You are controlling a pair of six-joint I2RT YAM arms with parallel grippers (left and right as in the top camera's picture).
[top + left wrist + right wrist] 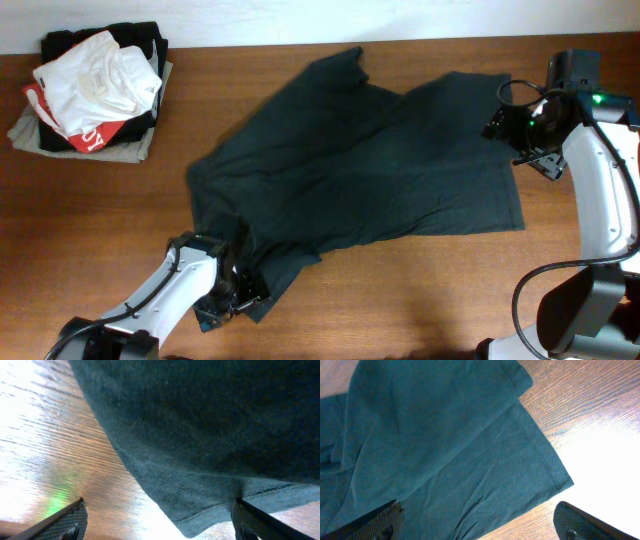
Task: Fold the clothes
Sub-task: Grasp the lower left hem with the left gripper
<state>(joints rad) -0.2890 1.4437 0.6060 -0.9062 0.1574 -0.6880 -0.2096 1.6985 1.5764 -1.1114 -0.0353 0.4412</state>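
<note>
Dark teal-grey short-sleeved T-shirt point(370, 160) of thin soft cloth lies spread but rumpled across the middle of the brown wooden table point(420, 300), running on a slant from the near left to the far right.

From overhead, the left gripper point(235, 292) sits at the shirt's near-left corner, where the cloth is bunched, and the right gripper point(512, 125) hovers at the far-right edge. In the far-left corner of the table, well apart from the shirt, there is a heap of other clothes: a crumpled white garment point(100, 75) on a red one with white lettering point(88, 137), with black cloth point(150, 40) under them. Nothing there blocks either arm.

The left wrist view shows its two dark fingers point(65, 522) spread wide and clamping nothing. A hemmed corner of the shirt lies between them on the wood.

The right wrist view has its fingers point(375, 520) wide apart too, released, above a stitched hem point(540, 455) and a square corner of cloth, with a second layer lapping over it.

I'd judge both arms are lining up on corners to grip. To do it well, each should come down astride a single hem edge and pinch one layer only. On the right the overlapping fold could get caught as well, and the left corner is creased enough to slip out.
</note>
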